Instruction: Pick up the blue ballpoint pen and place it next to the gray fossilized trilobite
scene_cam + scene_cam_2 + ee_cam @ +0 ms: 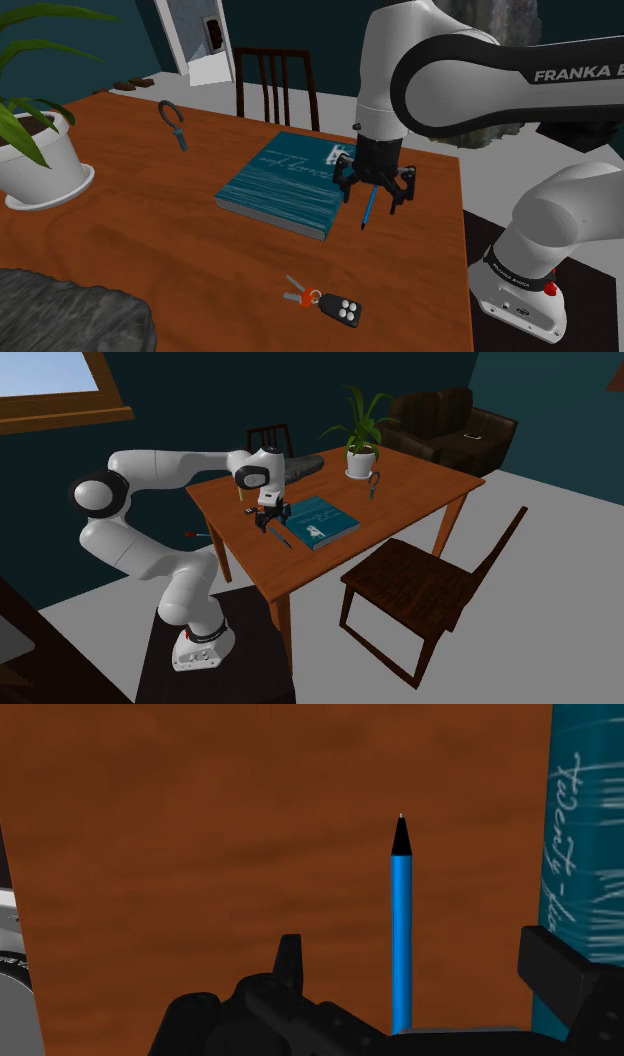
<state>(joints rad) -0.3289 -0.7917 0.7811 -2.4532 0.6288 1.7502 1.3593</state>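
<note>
The blue pen (368, 208) with a black tip lies flat on the brown table (150, 230), just beside the teal book (290, 182). My gripper (372, 193) hovers right over the pen's rear end, open. In the wrist view the pen (402, 934) runs out between the two fingers (288, 959), which stand apart and touch nothing. The grey trilobite (60, 310) is a rough grey slab at the table's near left corner in the shoulder view; in the second exterior view the trilobite (298, 465) lies beyond my gripper (270, 524), near the plant.
A key bunch with a black fob (330, 303) lies near the table's front edge. A white potted plant (35, 155) and a grey hook-shaped tool (176, 125) sit at the far side. Dark chairs (275, 85) stand at the table.
</note>
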